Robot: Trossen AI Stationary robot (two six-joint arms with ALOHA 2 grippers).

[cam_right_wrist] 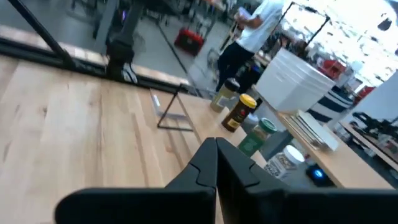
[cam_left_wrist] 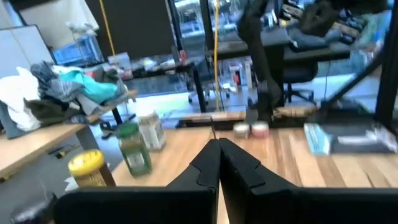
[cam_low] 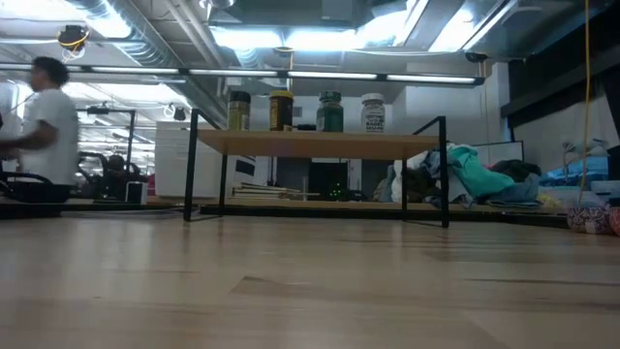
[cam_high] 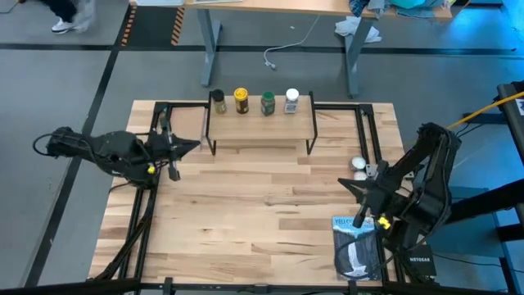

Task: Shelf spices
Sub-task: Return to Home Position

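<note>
Shelf: the shelf [cam_high: 262, 135] stands at the far edge of the desk [cam_high: 246, 213], about mid-width.
Jars: all four are upright in a row on the plank! From the left, the dark-lidded jar [cam_high: 219, 101], amber jar [cam_high: 241, 100], green jar [cam_high: 268, 103] and white-lidded jar [cam_high: 292, 101].
Left end effector: the left end effector [cam_left_wrist: 218, 144] has its fingers pressed together on nothing, just beside the shelf's left legs.
Right end effector: the right end effector [cam_right_wrist: 216, 143] has its fingers together, empty, near the desk's right side and well apart from the shelf.
Book: the book [cam_high: 356, 246] lies flat at the near right corner.
</note>
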